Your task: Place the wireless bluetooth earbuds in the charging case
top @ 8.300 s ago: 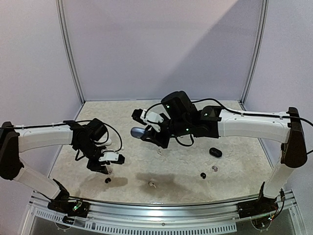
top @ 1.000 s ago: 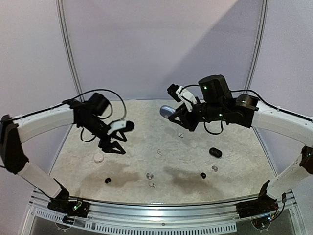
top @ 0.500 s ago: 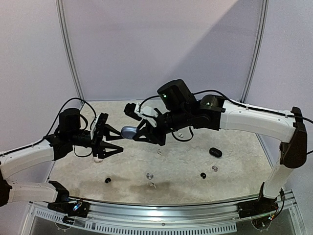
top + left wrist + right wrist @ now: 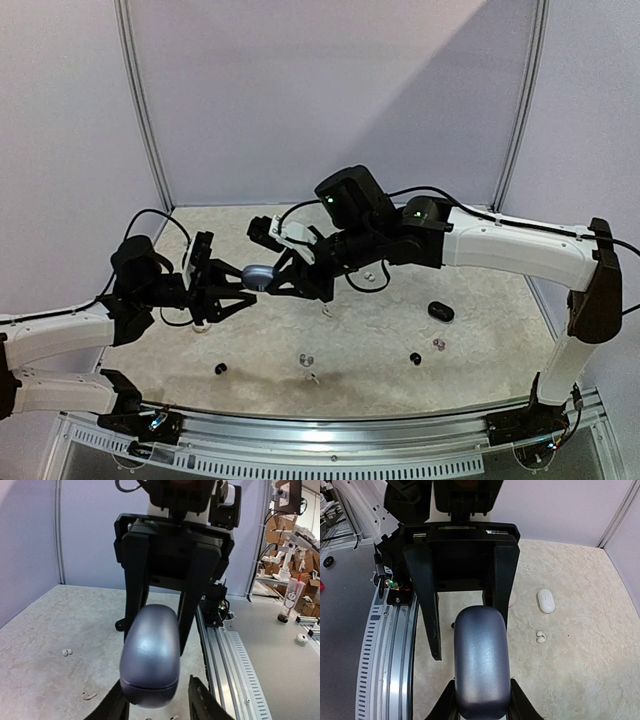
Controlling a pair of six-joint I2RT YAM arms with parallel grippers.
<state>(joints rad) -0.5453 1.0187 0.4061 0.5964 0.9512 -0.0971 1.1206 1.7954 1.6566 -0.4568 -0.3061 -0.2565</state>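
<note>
R gripper (image 4: 481, 706) clamps grey charging case (image 4: 260, 272) mid-air. L gripper (image 4: 156, 707) is part-open round its far end, contact unclear. Earbuds (image 4: 326, 311) lie on table (image 4: 480, 330) below. Risk: uneven squeeze may twist case loose.

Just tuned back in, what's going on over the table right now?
Both arms meet in mid-air above the table. The right gripper is clamped on one end of a closed grey-blue charging case, holding it out toward the left arm. The left gripper has its fingers on either side of the other end; I cannot tell whether they grip it. Neither gripper holds an earbud: the earbuds lie scattered on the table, near a black case.
</note>
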